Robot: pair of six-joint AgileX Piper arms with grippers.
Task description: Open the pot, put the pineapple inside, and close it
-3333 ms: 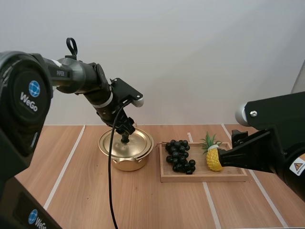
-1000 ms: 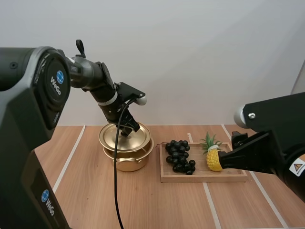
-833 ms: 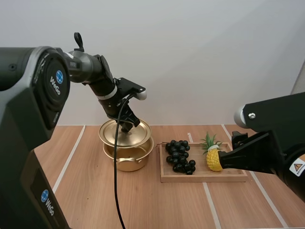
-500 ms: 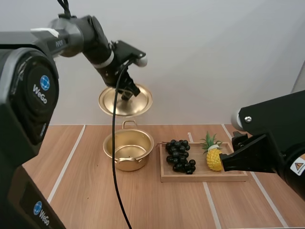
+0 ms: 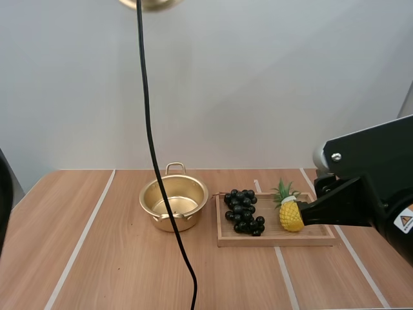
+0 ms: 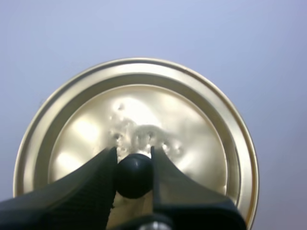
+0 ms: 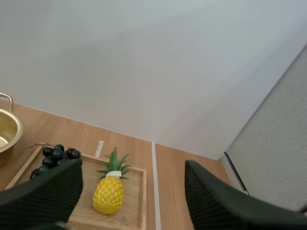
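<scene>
Pinching the black knob (image 6: 134, 175), the left jaws hold the gold lid (image 6: 192, 120) high up; the right jaws gape in the air, away from the pineapple (image 5: 290, 216).
The left jaws are closed tight on the knob, one finger (image 6: 91, 187) on each side, and the lid's top face shows behind them in the left wrist view. In the high view, the lid's edge shows far above the worktop (image 5: 116, 258). The right jaws stand wide apart with nothing between them, pointed toward the pineapple, which sits at the right end of the wooden tray (image 5: 277, 240). In the high view their tip seems just beside the fruit, but it is well clear of it. Black grapes (image 5: 242, 210) lie at the tray's left end, apart from the pineapple. The gold pot (image 5: 190, 216) sits uncovered on the worktop, just left of the tray.
</scene>
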